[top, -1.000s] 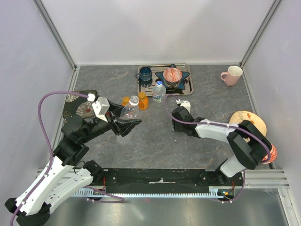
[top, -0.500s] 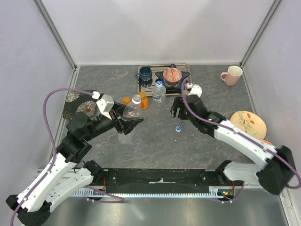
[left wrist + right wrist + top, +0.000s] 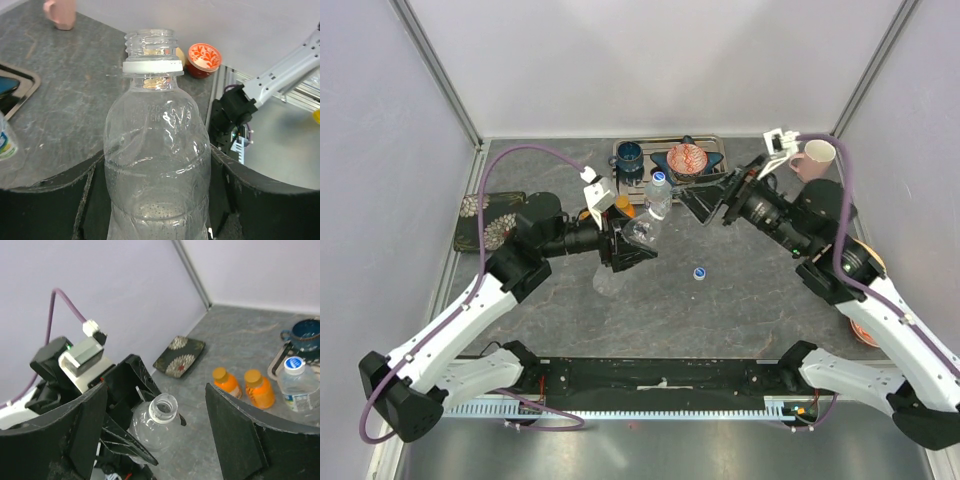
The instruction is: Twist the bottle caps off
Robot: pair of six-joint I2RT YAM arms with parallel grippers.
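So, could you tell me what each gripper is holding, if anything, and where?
The left gripper clamps the uncapped clear bottle around its body; the right gripper is open and empty.

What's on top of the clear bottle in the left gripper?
No cap: the bottle has a bare, open threaded neck, with only a white collar ring below it. Its base sticks out below the fingers of the left gripper.

The left gripper clasps a capless clear bottle by its body
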